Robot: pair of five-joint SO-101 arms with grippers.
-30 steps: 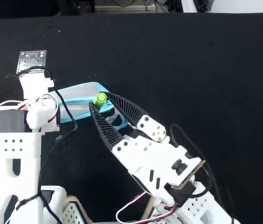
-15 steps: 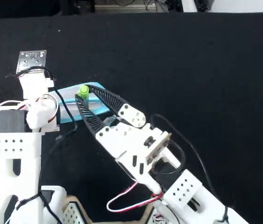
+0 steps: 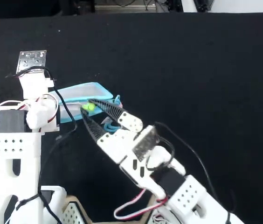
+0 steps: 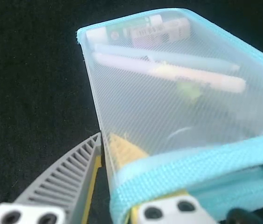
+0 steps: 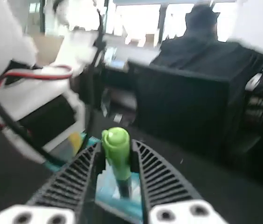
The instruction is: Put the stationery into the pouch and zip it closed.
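High view: translucent turquoise-trimmed pouch (image 3: 86, 91) lies on the black cloth-covered table (image 3: 192, 70), at about ten o'clock from the table's middle. My right gripper (image 3: 86, 108) sits at the pouch's five o'clock edge, closed on the lime-green plastic marker (image 3: 89, 107). Half a second ago the marker stood upright above the pouch; it is now tipped lower, cap at the near rim. The pouch has not shifted. My judgement: the marker is lined up to go in but not yet released.

Left wrist view: my left gripper (image 4: 106, 186) is clamped on the pouch's (image 4: 169, 102) turquoise rim, holding it. Several pale pens (image 4: 169, 65) already lie inside.

Right wrist view: the right gripper's (image 5: 117, 163) ribbed black fingers (image 5: 157, 179) are pinched on the marker (image 5: 117, 151), with the pouch's turquoise edge just below. Zipping remains.
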